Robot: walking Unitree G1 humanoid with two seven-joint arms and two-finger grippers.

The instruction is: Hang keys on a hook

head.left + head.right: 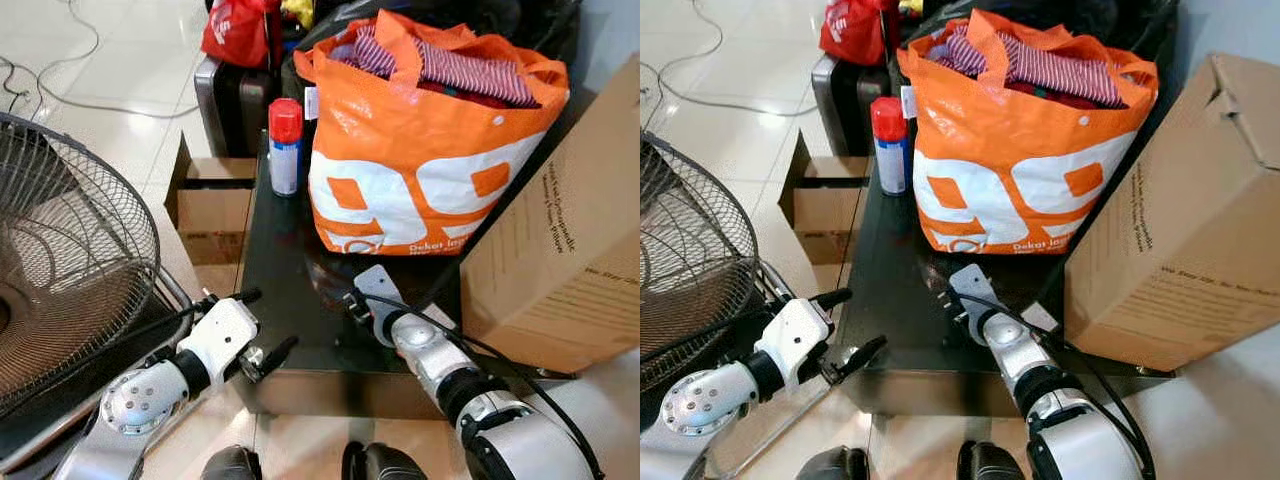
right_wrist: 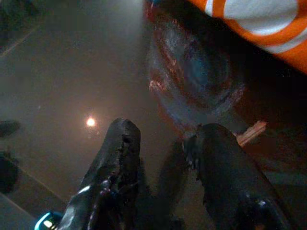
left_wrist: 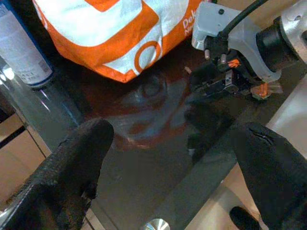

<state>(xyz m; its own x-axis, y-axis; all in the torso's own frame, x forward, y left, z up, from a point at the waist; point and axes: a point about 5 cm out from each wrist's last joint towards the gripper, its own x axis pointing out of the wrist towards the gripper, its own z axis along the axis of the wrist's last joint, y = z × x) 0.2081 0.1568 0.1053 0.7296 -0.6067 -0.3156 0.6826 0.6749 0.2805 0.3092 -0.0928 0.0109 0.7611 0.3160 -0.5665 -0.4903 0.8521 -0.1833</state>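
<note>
Jaws parted on two grippers: left gripper (image 1: 262,330), right gripper (image 2: 165,158).

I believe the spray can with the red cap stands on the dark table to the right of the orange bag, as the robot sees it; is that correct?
Not quite: the spray can with the red cap stands on the dark table to the left of the orange bag, not the right. The left eye view shows this; the rest holds.

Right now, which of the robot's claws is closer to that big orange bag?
Right. The right gripper hovers above the black table just below the orange bag; the left gripper hovers at the table's front left edge, farther off.
</note>
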